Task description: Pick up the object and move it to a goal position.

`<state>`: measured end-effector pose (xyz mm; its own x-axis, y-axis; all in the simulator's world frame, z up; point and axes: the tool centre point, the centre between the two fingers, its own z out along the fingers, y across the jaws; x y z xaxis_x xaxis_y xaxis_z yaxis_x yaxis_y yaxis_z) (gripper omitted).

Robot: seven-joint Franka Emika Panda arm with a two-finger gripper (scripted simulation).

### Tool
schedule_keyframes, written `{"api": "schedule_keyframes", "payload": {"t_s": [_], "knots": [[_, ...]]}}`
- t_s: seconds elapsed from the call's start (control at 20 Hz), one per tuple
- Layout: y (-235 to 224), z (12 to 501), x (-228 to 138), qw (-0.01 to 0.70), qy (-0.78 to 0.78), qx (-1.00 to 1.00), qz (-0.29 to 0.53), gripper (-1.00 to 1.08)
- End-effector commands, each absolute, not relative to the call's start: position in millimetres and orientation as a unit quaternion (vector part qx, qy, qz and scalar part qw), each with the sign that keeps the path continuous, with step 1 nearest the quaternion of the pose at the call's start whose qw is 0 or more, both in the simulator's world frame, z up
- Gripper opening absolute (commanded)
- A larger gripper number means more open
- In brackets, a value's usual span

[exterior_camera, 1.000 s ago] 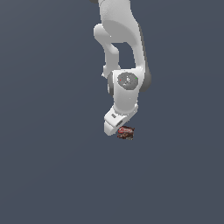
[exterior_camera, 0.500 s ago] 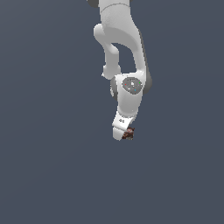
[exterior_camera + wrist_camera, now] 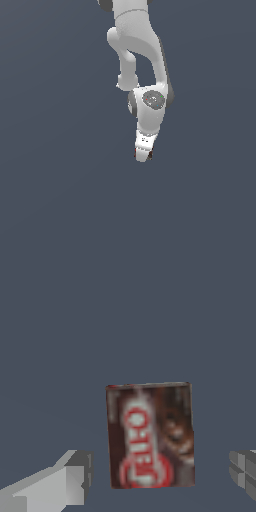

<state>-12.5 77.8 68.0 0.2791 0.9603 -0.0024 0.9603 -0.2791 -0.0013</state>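
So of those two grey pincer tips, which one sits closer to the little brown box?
The longer, paler fingertip; the other fingertip at the opposite edge stands farther from the box.

The block [image 3: 149, 435] lies flat on the grey floor [image 3: 125, 316], between the gripper's [image 3: 160, 476] spread fingers [image 3: 70, 478], touching neither.

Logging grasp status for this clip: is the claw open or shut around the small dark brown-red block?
Open. In the wrist view the claw's two fingers stand apart on either side of the small dark brown-red block, with gaps between.
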Motion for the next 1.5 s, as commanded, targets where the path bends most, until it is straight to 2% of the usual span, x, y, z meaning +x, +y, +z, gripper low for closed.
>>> {"api": "schedule_keyframes", "payload": {"t_s": [0.0,0.4,1.15,1.2,1.45], "knots": [[79.4,66.6,-12.7,0.000,0.611,0.792,0.000,1.00],[79.8,63.0,-12.9,0.000,0.614,0.789,0.000,1.00],[80.3,15.6,-13.2,0.000,0.616,0.788,0.000,1.00],[80.3,15.6,-13.2,0.000,0.616,0.788,0.000,-1.00],[80.3,15.6,-13.2,0.000,0.616,0.788,0.000,-1.00]]}}
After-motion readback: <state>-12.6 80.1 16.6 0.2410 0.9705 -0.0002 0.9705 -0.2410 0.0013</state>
